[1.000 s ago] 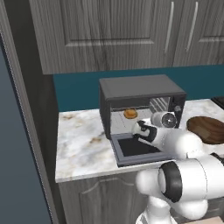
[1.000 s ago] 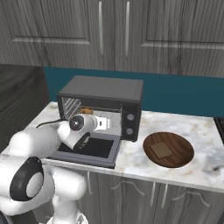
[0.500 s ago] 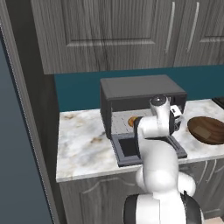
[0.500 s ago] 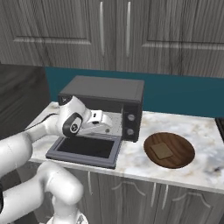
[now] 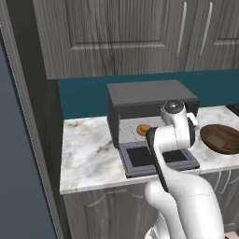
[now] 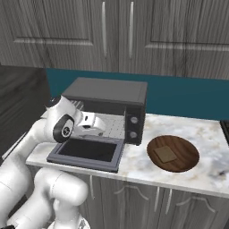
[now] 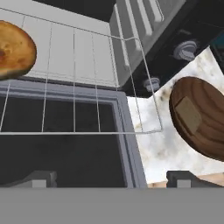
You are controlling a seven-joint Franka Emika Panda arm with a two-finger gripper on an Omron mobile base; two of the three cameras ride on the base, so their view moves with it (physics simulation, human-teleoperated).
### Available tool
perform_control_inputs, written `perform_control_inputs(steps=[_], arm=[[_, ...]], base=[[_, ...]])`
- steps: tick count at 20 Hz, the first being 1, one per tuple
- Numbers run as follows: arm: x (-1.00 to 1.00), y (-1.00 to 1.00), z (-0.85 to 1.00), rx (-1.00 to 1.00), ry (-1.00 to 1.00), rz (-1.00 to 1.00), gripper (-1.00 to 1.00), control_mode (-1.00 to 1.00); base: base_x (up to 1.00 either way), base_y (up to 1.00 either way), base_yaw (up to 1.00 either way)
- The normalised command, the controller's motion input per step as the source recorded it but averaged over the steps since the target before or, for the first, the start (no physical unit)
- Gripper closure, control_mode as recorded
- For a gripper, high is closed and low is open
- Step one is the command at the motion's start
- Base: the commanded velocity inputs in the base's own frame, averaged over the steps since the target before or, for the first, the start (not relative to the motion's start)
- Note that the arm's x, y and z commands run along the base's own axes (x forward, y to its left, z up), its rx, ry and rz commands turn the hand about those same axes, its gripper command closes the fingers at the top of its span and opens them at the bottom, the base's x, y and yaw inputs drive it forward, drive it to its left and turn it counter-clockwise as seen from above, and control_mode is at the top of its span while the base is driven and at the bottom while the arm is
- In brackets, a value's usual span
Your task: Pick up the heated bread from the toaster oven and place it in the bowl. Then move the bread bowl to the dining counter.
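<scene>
The toaster oven (image 6: 107,96) stands on the marble counter with its glass door (image 6: 87,152) dropped open and its wire rack (image 7: 87,78) drawn out. On the rack inside lies the heated bread (image 5: 143,129), a small orange-brown bun, which sits at the upper left (image 7: 13,50) of the hand view. My gripper (image 6: 102,129) hovers over the open door at the oven's mouth, open, its tips (image 7: 113,179) wide apart with nothing between them. The bread is apart from the fingers, deeper in and to one side. The dark brown bowl (image 6: 173,153) rests right of the oven (image 7: 201,118).
A flat tan square piece (image 6: 165,154) lies in the bowl. Oven knobs (image 7: 186,49) face the front on the right side. My own upright arm (image 5: 170,140) blocks part of the oven front in the left base view. Grey cabinets (image 6: 116,36) hang above the counter (image 6: 138,167).
The arm has swung up from a low folded pose to stand upright before the oven. The hand has stayed over the open door, shifting only slightly. The bread has moved forward with the rack; the bowl has not moved.
</scene>
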Motion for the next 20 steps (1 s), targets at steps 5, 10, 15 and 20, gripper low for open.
perform_control_inputs(steps=[5,10,15,20], arm=[[0.0,0.69,0.62,0.1,-0.04,-0.03,-1.0,-1.0],[0.1,0.36,0.14,0.21,0.07,0.04,-1.0,-1.0],[0.01,0.05,-0.2,0.27,0.02,0.12,-1.0,-1.0],[0.21,0.18,-0.18,0.09,-0.17,0.02,-1.0,-1.0]], base=[[0.0,0.0,0.0],[0.0,0.0,0.0],[0.0,0.0,0.0],[0.0,0.0,0.0]])
